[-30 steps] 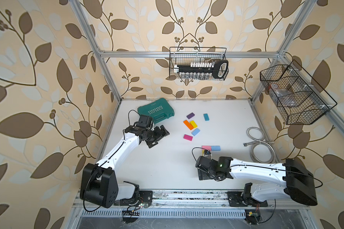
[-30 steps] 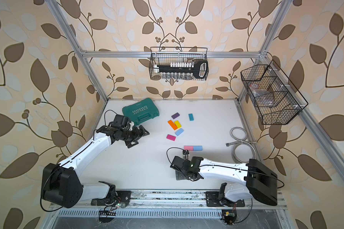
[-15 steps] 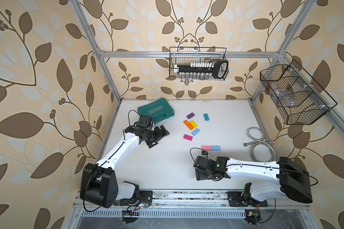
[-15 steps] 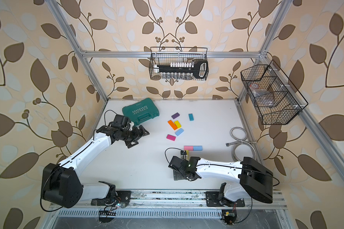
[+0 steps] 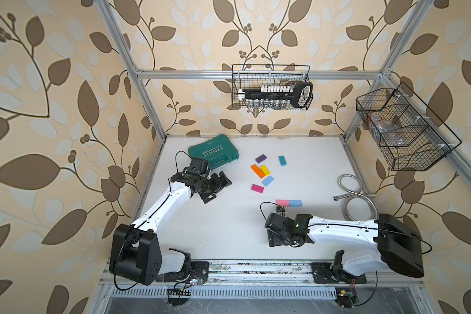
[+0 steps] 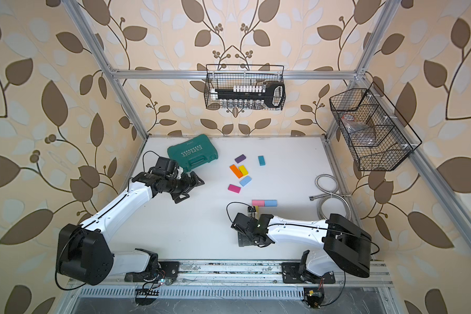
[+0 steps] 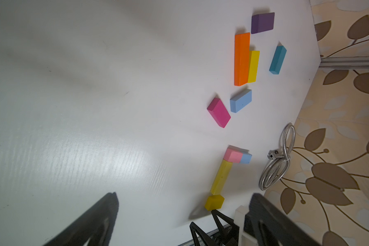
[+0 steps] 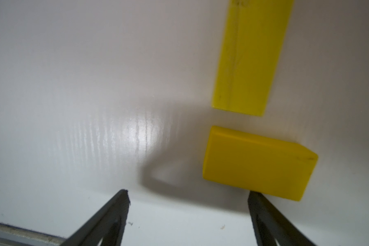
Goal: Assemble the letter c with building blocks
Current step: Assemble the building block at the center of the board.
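Loose building blocks lie at mid-table: purple [image 5: 261, 158], teal [image 5: 282, 160], orange [image 5: 257, 171], yellow [image 5: 264, 170], light blue [image 5: 267, 180] and magenta [image 5: 257, 188]. Nearer the front, a pink block [image 5: 282, 202] and a light blue block [image 5: 295, 203] sit end to end. A long yellow block [image 7: 221, 176] runs from the pink one toward a short yellow block [image 8: 258, 164]. My right gripper [image 8: 188, 192] is open and low over the table. One fingertip [image 8: 252, 194] touches the short yellow block, and nothing is between the jaws. My left gripper [image 5: 219, 189] hangs open and empty beside the green case.
A green plastic case [image 5: 213, 154] lies at the back left, just behind my left wrist. A coiled metal hose [image 5: 354, 195] rests by the right edge. Wire baskets hang on the back wall [image 5: 271, 87] and the right wall [image 5: 403, 130]. The front rail runs close behind my right gripper.
My right arm has drifted slightly to the left near the front edge, jaws still apart. The left arm and the loose blocks have not moved.
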{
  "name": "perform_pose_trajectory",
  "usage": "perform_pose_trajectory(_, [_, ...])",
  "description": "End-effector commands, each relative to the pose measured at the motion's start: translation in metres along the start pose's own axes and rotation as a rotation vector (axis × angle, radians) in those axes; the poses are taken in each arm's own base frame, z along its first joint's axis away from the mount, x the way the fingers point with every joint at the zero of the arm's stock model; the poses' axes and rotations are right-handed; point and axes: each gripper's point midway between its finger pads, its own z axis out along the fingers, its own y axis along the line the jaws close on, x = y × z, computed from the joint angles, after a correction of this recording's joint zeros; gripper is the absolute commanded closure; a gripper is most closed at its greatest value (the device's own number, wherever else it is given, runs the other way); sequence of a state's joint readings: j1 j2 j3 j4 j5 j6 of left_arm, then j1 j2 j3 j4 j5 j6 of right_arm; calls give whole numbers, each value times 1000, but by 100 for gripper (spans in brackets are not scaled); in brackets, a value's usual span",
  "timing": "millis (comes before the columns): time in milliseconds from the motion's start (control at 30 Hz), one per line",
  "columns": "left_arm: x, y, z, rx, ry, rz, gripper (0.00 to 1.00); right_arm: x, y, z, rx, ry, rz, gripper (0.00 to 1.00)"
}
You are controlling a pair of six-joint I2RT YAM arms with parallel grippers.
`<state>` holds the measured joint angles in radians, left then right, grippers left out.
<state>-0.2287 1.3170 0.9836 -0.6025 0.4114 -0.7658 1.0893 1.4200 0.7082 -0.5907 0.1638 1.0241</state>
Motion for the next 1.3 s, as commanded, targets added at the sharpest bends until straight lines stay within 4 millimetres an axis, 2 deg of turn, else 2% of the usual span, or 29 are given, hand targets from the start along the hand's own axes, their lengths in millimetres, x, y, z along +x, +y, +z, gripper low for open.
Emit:
perform_pose_trajectory(0, [-5, -14, -12, 30, -37, 21, 1, 4, -6, 7, 18, 20, -12, 14])
perform_pose_trajectory(467, [-5, -13, -9, 24, -33, 22, 1, -1, -1, 10, 15, 22, -11, 13])
perform_pose_trajectory(1267, [-5, -15, -8, 30, -29, 23, 1, -2, 19, 2, -40, 21, -31, 14])
